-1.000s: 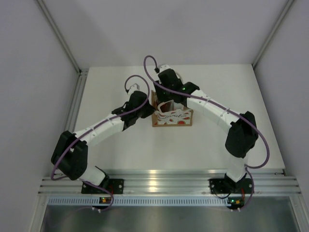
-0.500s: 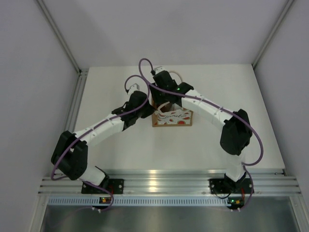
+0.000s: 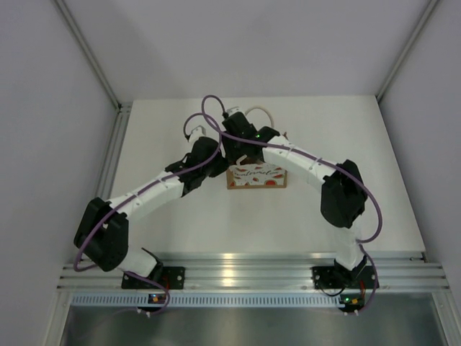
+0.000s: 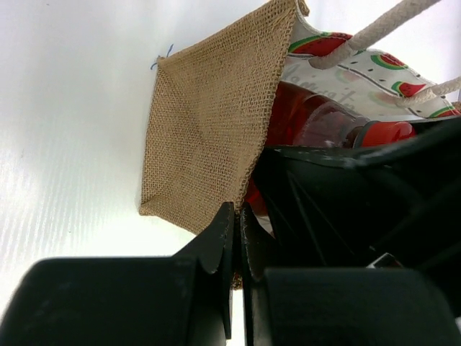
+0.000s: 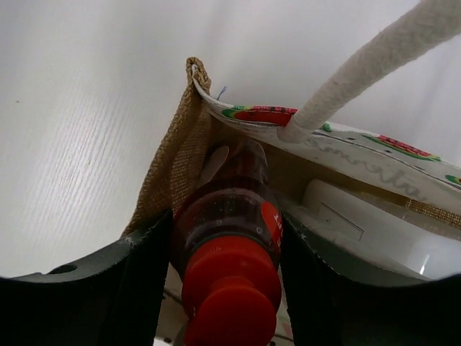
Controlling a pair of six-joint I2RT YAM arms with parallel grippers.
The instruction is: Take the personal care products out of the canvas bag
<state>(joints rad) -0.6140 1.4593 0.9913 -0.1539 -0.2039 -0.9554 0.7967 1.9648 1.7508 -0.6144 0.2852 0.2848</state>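
Observation:
The canvas bag (image 3: 256,176) stands mid-table, its watermelon-print panel facing the near edge. My left gripper (image 4: 238,216) is shut on the burlap side edge of the bag (image 4: 209,122) at its left end. My right gripper (image 5: 227,223) reaches into the bag's mouth, open. Its fingers (image 5: 148,267) stand close on either side of the slim red bottle (image 5: 230,245), whose cap points at the camera. A whitish container (image 5: 353,216) lies inside the bag to the bottle's right. The red bottle (image 4: 310,119) also shows in the left wrist view, behind the burlap.
One cream rope handle (image 3: 259,112) loops out behind the bag; another rope handle (image 5: 360,79) crosses above the open mouth. Both arms meet over the bag's left end. White table (image 3: 324,130) lies all round, with grey walls at its sides.
My right arm has swung left and lowered over the bag's mouth, and its jaws have widened around the red bottle. The left gripper has kept its hold on the bag's edge.

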